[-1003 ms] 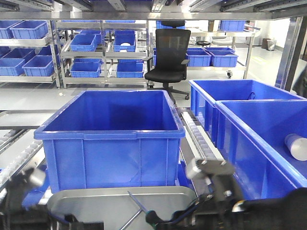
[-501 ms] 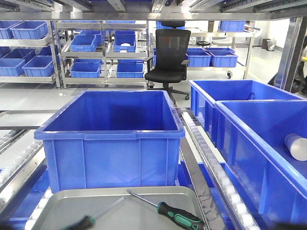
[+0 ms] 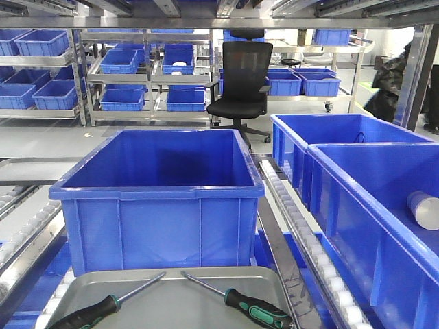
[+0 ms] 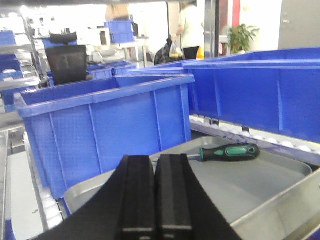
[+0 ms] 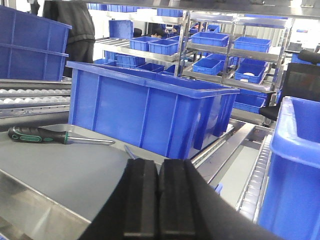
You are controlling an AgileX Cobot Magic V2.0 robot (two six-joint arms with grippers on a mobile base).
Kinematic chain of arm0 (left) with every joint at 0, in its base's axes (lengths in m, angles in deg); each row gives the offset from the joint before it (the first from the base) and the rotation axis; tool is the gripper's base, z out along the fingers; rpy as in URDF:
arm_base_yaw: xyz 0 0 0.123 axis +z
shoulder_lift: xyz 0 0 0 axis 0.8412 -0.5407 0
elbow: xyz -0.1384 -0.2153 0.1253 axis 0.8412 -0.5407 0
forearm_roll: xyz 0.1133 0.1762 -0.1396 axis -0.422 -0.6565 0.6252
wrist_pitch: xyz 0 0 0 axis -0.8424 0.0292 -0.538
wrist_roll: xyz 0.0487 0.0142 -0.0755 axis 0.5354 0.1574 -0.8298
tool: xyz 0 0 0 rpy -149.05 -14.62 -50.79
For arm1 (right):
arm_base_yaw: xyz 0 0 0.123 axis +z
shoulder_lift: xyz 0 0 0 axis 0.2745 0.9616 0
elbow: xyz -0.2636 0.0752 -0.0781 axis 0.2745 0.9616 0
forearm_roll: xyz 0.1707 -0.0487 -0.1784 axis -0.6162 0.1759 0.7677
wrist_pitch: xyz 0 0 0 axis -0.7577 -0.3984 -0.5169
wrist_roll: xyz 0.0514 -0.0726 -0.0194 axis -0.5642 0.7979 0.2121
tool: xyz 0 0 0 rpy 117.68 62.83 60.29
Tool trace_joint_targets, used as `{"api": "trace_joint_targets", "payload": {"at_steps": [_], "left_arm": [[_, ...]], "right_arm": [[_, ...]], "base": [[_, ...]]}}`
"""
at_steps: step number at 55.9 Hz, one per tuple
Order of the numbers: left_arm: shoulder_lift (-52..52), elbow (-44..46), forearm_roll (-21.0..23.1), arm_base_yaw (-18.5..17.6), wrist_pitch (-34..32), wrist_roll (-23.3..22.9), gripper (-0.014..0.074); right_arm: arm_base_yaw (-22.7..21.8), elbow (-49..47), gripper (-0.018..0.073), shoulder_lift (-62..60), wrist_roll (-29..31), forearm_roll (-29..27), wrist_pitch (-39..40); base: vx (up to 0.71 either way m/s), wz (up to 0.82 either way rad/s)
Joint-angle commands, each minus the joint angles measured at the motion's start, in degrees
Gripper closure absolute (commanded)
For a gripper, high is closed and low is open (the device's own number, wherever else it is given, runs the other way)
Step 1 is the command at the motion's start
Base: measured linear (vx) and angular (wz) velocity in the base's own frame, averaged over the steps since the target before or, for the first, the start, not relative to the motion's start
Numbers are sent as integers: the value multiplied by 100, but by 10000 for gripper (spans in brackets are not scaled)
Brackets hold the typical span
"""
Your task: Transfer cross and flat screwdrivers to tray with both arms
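Lying apart on the silver tray (image 3: 171, 305), two green-and-black-handled screwdrivers (image 3: 257, 314); left claw (image 4: 154, 200) and right claw (image 5: 159, 200) clenched, empty.

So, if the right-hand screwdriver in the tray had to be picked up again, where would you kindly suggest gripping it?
Probably the chunky black-and-green handle of the right-hand screwdriver, coming from above with the jaws closing across its width. It lies flat in the tray, and the thin shaft pointing toward the blue bin offers little to hold. The left screwdriver lies apart, so there seems room.

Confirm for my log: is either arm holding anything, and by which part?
Nothing is held: left fingers and right fingers are pressed together, empty; both screwdrivers lie in the tray.
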Motion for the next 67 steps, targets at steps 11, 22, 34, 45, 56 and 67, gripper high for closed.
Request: {"api": "trace_joint_targets", "payload": {"at_steps": [11,22,34,45,56,67], "left_arm": [[-53,120,143,-9,-462,-52,594],[-53,120,143,-9,-462,-52,594],[117,-540,-920,310,-616,-218,594],[881,-1969,-2774,1076,-1450,-2387,594],[991,-2271,-3242,1354,-1520,-3020,594],[985,-2271,-3204,1354,-1482,-3020,594]], "right_arm": [[-14,-152,567,55,-12,77,548],[-14,-152,567,55,-12,77,548],[-14,-152,567,55,-12,77,548],[-14,-152,567,55,-12,77,548],[-14,-152,567,55,-12,77,548],[-14,-152,567,55,-12,77,548]], "base": [[0,0],[0,0],[0,0],[0,2],[0,0],[0,0]]}}
